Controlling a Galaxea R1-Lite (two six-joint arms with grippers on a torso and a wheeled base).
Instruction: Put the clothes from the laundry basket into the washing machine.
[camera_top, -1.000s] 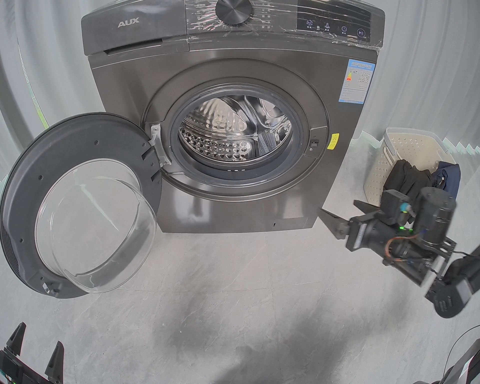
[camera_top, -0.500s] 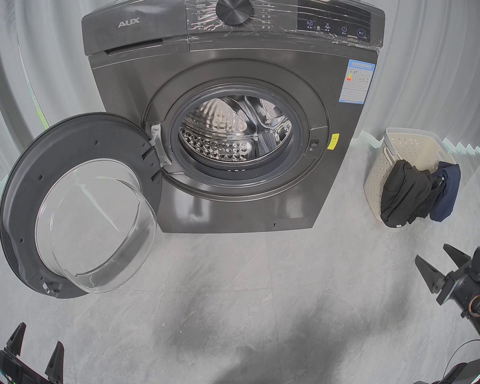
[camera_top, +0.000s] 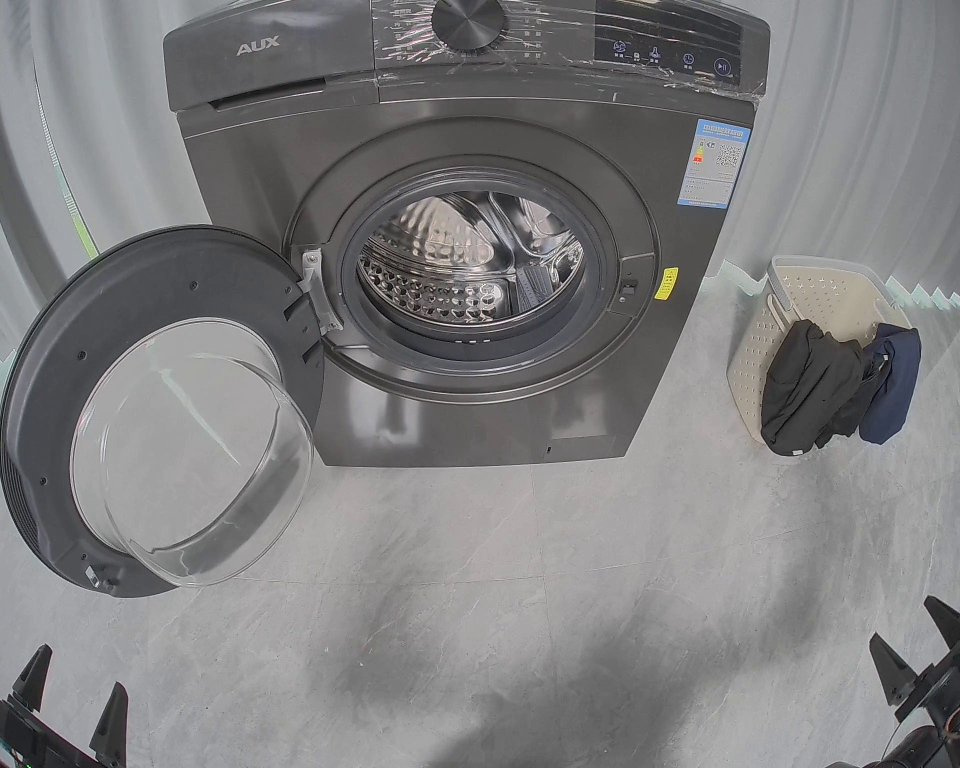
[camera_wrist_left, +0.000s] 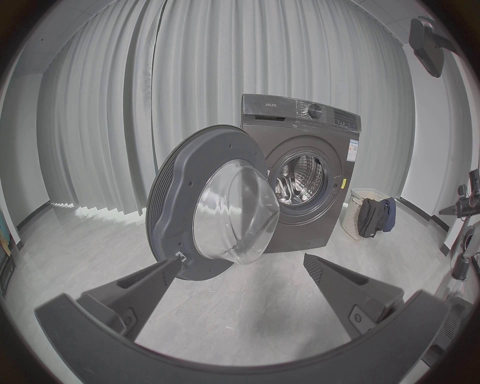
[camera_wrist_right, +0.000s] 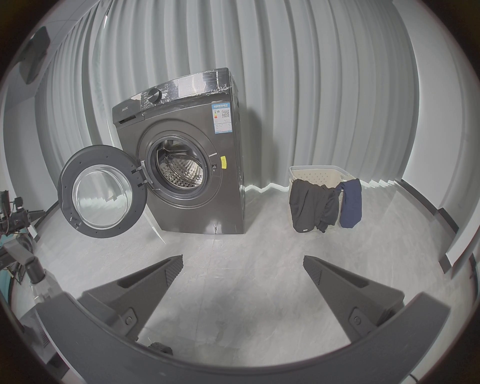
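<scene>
Staged laundry corner in a curtained room.
A washing machine (camera_top: 260, 170), its top wrapped in clear film (camera_top: 540, 45), is set on a grey tiled floor (camera_top: 560, 600) near a laundry basket (camera_top: 826, 265); pale curtains (camera_top: 860, 130) are hung behind.

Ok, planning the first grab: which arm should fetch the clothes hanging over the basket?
Right, probably. The open right hand is on the side of the cream perforated plastic laundry basket and its draped black garment; the open left hand sits at the opposite side.
</scene>
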